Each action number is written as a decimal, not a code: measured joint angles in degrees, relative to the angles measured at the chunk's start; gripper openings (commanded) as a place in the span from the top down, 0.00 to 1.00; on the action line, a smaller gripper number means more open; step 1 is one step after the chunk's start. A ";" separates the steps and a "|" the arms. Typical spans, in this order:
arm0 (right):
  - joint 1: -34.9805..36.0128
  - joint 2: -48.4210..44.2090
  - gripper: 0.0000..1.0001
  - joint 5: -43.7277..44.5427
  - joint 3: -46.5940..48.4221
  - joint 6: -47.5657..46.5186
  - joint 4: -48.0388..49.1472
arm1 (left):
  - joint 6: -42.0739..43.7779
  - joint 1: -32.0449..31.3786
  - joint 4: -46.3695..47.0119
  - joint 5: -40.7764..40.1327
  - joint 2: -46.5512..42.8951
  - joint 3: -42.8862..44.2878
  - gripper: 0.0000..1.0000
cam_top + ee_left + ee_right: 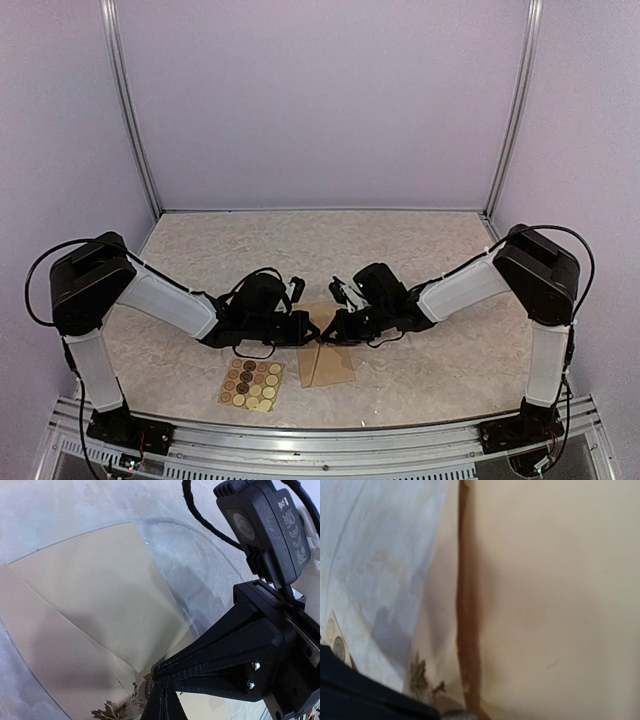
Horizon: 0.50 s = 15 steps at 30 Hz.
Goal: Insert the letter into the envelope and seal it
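Both at lower centre, left gripper (310, 328) and right gripper (334, 328) tip to tip, both shut, envelope (335, 368) flat beneath, long axis up-down the frame, leaf decoration showing.

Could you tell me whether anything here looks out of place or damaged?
Nothing looks damaged or spilled. The dark leaf shapes on the envelope are just its decoration. The sticker sheet lies slightly askew beside it.
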 measured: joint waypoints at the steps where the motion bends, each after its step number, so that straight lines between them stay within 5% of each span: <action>1: 0.00 0.04 1.00 0.00 0.02 0.00 0.00 | 0.02 0.00 0.15 0.07 0.02 0.00 1.00; 15: 0.00 0.31 1.00 0.02 0.42 0.00 -0.07 | -0.09 0.00 0.81 1.46 2.27 0.20 1.00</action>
